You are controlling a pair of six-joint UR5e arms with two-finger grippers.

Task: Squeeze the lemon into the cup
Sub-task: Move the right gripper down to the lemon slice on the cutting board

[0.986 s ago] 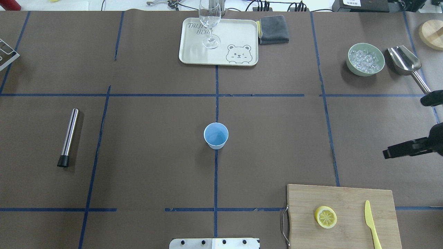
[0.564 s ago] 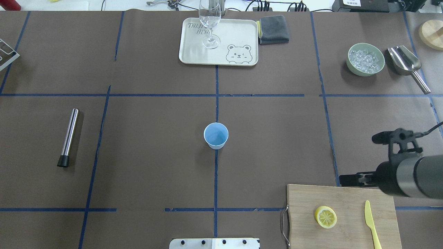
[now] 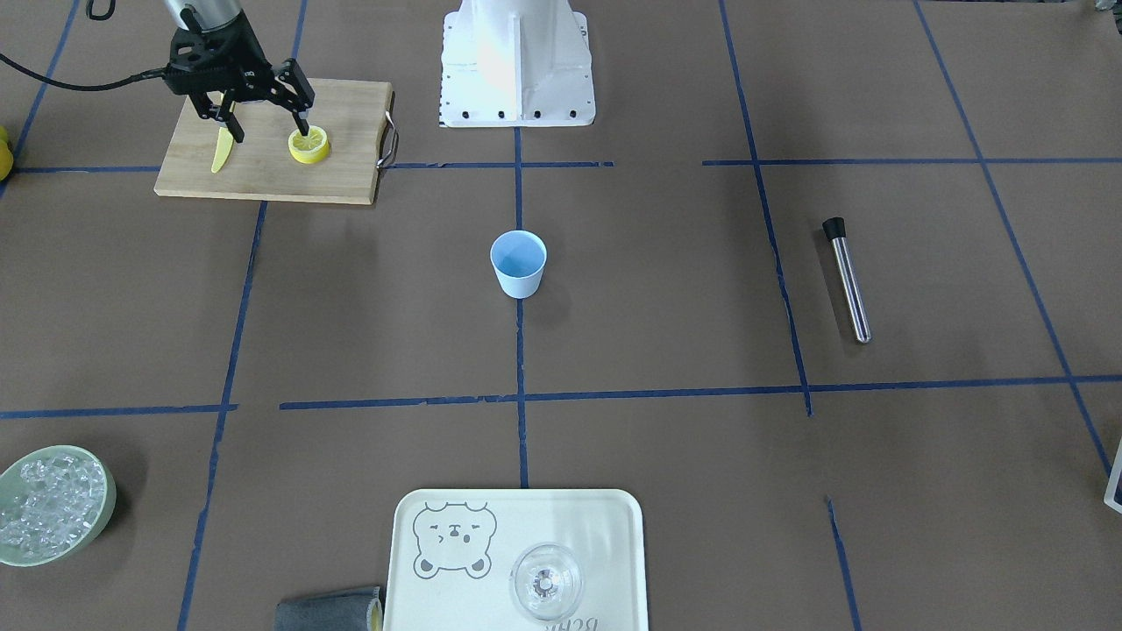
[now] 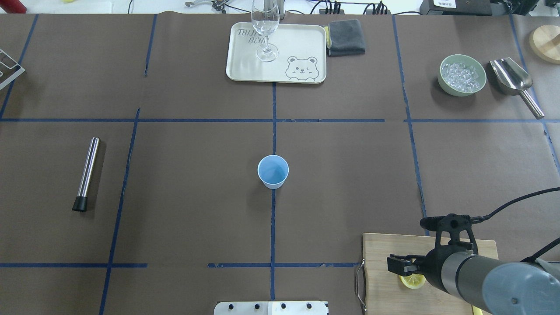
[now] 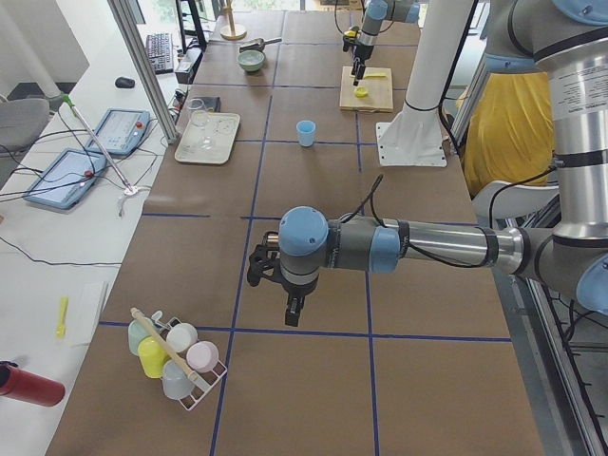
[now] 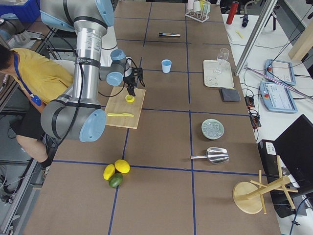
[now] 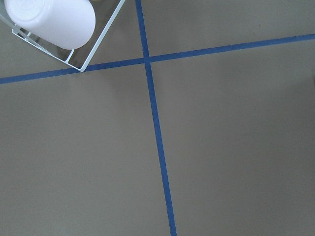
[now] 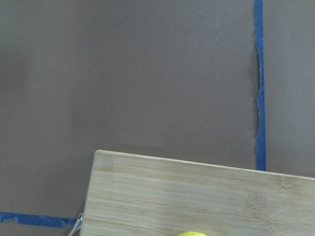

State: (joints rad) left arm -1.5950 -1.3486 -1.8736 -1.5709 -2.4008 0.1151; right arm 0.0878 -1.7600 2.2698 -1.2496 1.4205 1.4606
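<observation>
**Front-facing view:** The right gripper (image 3: 267, 125) hangs over the wooden cutting board (image 3: 272, 184), fingers spread wide and holding nothing. One fingertip stands right at the lemon (image 3: 309, 145), which lies cut face up on the board, though contact cannot be judged. The other fingertip is near the yellow knife (image 3: 219, 154). The blue cup (image 3: 518, 263) stands upright at the middle of the table (image 3: 701, 263), well apart from the board.

**Overhead view:** The right arm covers much of the board, and the lemon shows half hidden beneath the gripper.

**Left-end view:** The left gripper (image 5: 275, 288) hangs well above the table near a wire rack of cups (image 5: 176, 356). Whether it is spread or closed cannot be told.

**Right-end view:** The right gripper sits just above the lemon.

**Left wrist view:** Brown table, crossed blue tape (image 7: 155, 128) and a corner of the rack.

**Right wrist view:** The board's corner, with a sliver of lemon at the bottom edge.
</observation>
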